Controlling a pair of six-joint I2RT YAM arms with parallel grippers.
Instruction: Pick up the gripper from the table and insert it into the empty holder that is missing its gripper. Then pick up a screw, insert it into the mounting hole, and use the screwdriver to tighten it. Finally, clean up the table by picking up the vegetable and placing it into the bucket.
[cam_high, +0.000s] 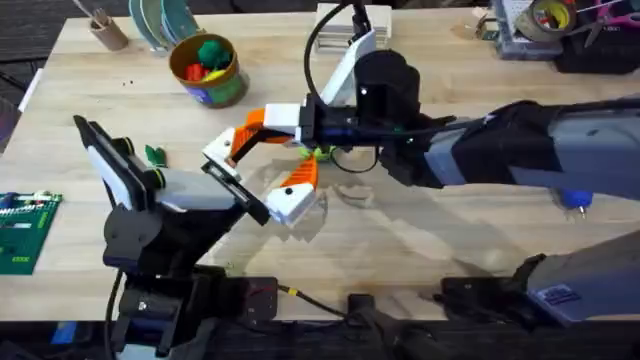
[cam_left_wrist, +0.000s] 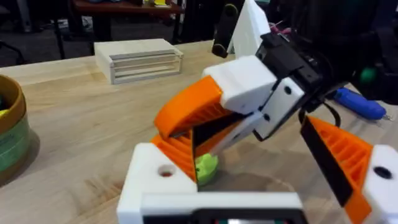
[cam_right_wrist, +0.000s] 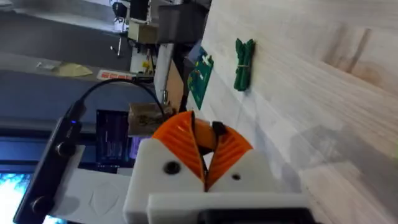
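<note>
the right end effector (cam_right_wrist: 205, 158) has its orange pads closed on one of the parted fingers of the left end effector (cam_high: 262, 172), which is released and grasps nothing. a small yellow-green lump (cam_left_wrist: 206, 167) lies on the table (cam_high: 420, 250) beneath them. the bucket (cam_high: 224, 90) stands well apart at the far left; the screwdriver (cam_left_wrist: 357, 104) lies beside the right arm.

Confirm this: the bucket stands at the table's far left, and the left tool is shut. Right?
Not quite: the left tool is open. The left wrist view shows its fingers wide apart, with the right tool gripping one of them. The bucket does stand at the far left.
</note>
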